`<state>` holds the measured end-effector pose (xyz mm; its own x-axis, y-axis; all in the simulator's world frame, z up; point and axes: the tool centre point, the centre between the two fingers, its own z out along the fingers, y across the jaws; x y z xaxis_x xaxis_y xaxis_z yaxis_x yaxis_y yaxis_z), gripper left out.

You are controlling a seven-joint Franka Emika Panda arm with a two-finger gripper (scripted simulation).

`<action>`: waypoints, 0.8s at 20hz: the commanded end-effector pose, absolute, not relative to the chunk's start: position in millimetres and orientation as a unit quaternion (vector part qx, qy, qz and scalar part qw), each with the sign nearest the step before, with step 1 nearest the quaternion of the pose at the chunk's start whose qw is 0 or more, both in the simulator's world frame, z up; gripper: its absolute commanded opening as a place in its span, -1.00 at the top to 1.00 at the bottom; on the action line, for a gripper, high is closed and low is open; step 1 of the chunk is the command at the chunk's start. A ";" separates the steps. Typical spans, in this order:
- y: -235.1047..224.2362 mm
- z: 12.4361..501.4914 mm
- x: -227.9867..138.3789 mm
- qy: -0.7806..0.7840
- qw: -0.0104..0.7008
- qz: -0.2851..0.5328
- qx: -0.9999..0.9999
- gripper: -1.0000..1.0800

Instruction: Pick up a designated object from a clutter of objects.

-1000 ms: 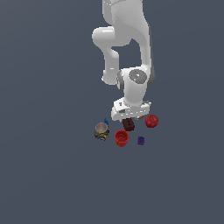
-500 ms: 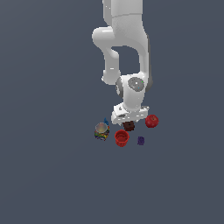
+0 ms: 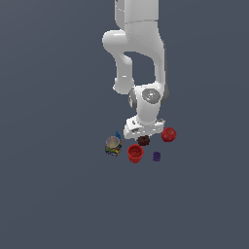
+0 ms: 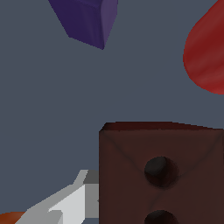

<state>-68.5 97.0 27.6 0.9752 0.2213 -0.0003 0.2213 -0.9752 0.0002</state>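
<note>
Low over the clutter on the flat grey-blue floor [image 3: 58, 194], the white arm's gripper [image 3: 144, 135], directly above the small dark reddish-brown rectangular block [image 3: 143, 141] with darker round holes in its face; block right under the white hand, partly hidden by it in the exterior view, seemingly resting on the floor; finger spacing impossible to judge there, fingertips lost against the block. From the wrist, the same block [image 4: 162, 170] large and close, two dark holes visible on its face, one light grey finger [image 4: 72, 203] just beside its edge, contact not clear; second finger out of sight, so grip cannot be told. Around the block in the exterior view: a glossy red apple-like ball [image 3: 168, 134] near it toward the exterior view's right; an open red cup [image 3: 135, 153] just in front; a tiny purple piece [image 3: 156, 156] beside the cup, toward the exterior view's right; a multicoloured can [image 3: 113, 145] upright toward the exterior view's left, a small blue scrap [image 3: 117, 134] showing behind it, too small to identify.
</note>
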 end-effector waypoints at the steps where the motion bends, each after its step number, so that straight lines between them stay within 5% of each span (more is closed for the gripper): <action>1: 97.1 26.9 -68.2 0.111 0.000 0.000 0.994 1.00; 16: 83.3 46.8 -71.8 0.111 0.000 0.000 0.994 1.00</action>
<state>-71.8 86.8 41.2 0.9751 0.2218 -0.0024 0.2218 -0.9751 0.0002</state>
